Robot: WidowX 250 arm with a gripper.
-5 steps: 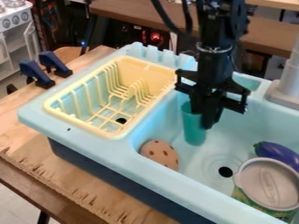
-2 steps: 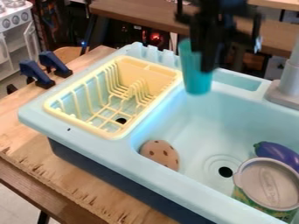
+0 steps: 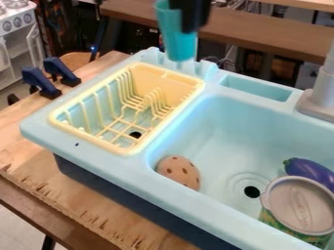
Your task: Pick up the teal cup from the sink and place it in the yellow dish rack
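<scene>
Teal plastic cup [image 3: 170,36] is held in the claw [image 3: 192,19], which is closed on its side at the top of the view. The cup is nearly upright, with its base down, and appears just beyond the far end of the rack [image 3: 161,77], in line with the notched back edge of the sink [image 3: 39,127].

The yellow rack occupies the left part of the sink. The basin [image 3: 215,122], at right, contains the following:

- Cookie [image 3: 178,172]: tan with dark spots, at the near left corner, against the wall.
- Drain [image 3: 252,192]: dark and round, in the floor, between the cookie and the container.
- Container [image 3: 301,205]: gray top, green patterned side, at the near right.
- Eggplant [image 3: 309,172]: purple, just behind the container.

A gray faucet [image 3: 321,93] stands at the right rear. Two blue clamps [image 3: 40,82] [image 3: 62,72] are at the left, on the wooden table [image 3: 32,161].
</scene>
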